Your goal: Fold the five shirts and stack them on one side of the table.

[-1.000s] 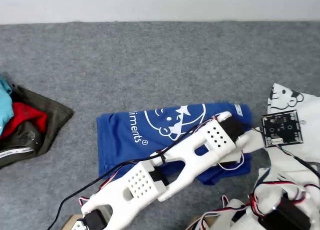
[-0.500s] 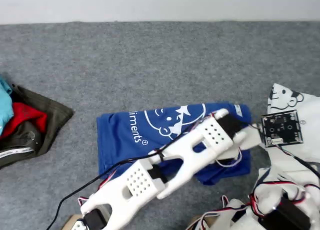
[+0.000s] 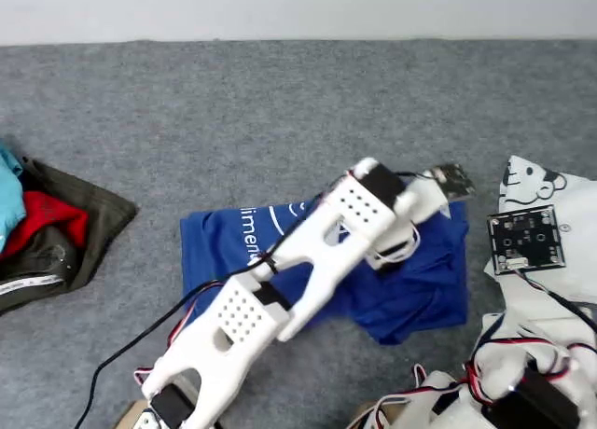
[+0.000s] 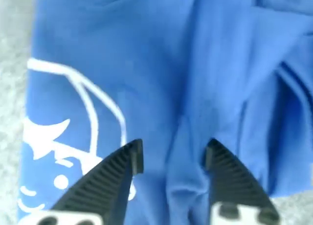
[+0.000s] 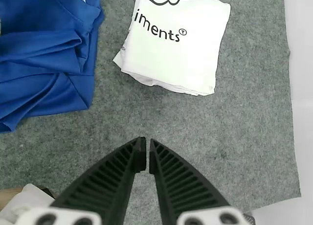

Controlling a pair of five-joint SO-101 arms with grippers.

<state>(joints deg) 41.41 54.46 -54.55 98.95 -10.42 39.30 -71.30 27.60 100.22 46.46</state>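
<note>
A blue shirt (image 3: 420, 289) with a white print lies spread and partly folded in the middle of the grey table. My left arm (image 3: 345, 214) stretches across it. My left gripper (image 4: 173, 154) hangs open just above the blue shirt (image 4: 146, 63), with a ridge of the cloth below the gap and nothing gripped. A folded white shirt (image 3: 560, 191) lies at the right edge. My right gripper (image 5: 146, 151) is shut and empty over bare table, with the white shirt (image 5: 176, 44) and the blue shirt's edge (image 5: 44, 54) beyond it.
A loose pile of teal, red and dark olive shirts (image 3: 47, 233) sits at the table's left edge. My right arm's base and cables (image 3: 522, 382) crowd the near right corner. The grey mat (image 3: 280, 112) stretches to the far wall.
My left arm has swung from the blue shirt's right edge towards the far side, uncovering the shirt's right part. The right arm has kept still.
</note>
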